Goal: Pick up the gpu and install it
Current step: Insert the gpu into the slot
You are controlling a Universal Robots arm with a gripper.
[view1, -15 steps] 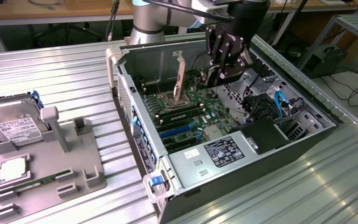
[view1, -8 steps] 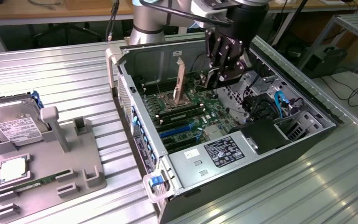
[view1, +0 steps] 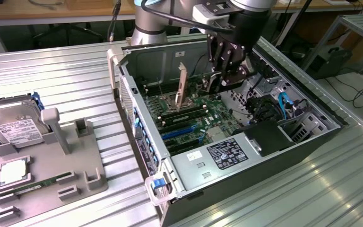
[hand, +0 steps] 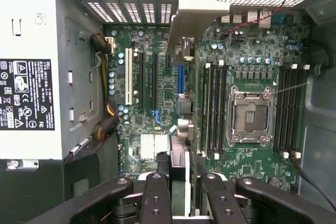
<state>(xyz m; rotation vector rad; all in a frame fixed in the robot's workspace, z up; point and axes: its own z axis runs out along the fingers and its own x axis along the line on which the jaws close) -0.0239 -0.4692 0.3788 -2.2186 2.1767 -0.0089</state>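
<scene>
Standing edge-on between jaws: gpu (hand: pixel 181 77)

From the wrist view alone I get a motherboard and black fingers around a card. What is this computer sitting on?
Observer: The case lies open on a ribbed metal table.
Operator: Anything beside it?
Observer: A grey tray at the exterior view's left, carrying a hard drive.
Operator: What carries the fingers?
Observer: A silver arm behind the case, bending over it; the gripper holds the gpu upright inside.
</scene>
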